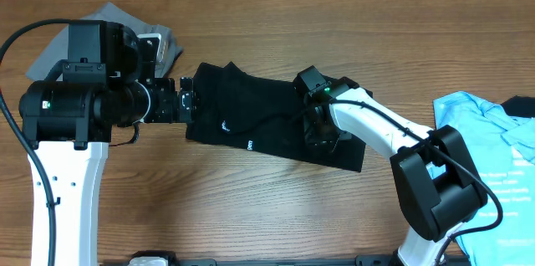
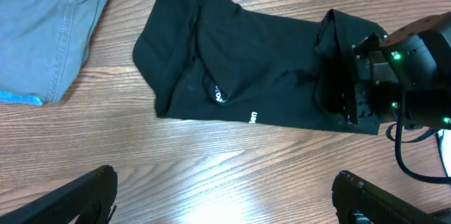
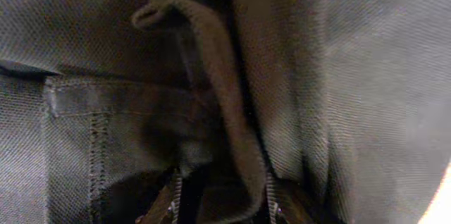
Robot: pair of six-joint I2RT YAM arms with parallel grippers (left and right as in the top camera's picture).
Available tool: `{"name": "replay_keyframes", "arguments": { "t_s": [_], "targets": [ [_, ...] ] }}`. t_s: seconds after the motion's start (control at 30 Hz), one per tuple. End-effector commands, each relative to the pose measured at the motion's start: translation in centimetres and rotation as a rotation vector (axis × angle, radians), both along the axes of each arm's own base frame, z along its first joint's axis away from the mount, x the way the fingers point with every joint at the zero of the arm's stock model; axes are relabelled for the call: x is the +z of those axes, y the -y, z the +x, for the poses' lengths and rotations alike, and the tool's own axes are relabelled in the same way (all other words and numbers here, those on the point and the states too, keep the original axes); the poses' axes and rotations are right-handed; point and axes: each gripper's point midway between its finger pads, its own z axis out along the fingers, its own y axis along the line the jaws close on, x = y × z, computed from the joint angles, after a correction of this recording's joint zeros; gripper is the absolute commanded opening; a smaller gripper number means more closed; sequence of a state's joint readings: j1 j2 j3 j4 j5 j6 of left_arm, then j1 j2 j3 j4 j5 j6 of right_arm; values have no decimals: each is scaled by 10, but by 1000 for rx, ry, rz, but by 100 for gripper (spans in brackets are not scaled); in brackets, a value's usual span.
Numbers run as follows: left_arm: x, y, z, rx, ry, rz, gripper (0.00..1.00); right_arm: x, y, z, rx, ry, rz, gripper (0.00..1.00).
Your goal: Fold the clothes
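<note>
Trousers (image 1: 251, 115) run left to right. Your right hand (image 1: 322, 136) presses into their right end, grip unclear. Your left hand (image 1: 191, 99) is wide open and empty.

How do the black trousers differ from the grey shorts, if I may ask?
The black trousers carry small white logos; the grey shorts show plain stitched seams. The trousers lie mid-table; the shorts sit far left. The right end effector is down on the trousers, none on the shorts. Both lie flat on the wooden table.
</note>
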State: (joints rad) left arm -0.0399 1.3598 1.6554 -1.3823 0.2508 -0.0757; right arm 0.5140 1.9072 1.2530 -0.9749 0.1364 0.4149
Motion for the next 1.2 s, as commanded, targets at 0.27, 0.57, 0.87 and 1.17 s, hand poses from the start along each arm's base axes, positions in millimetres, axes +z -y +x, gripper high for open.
{"name": "replay_keyframes", "arguments": {
  "t_s": [0.27,0.57,0.87,1.17],
  "targets": [
    [4,4,-1,-7,12,-15,100,50,-30,14,176,15,93,69],
    [4,4,0,-8,16,-14,100,40,-29,-6,240,23,-94,91],
    [4,4,0,-14,19,-11,100,-4,-13,-4,223,-22,-200,92],
    [4,4,0,-14,17,-12,100,15,-6,9,142,51,-253,4]
  ]
}}
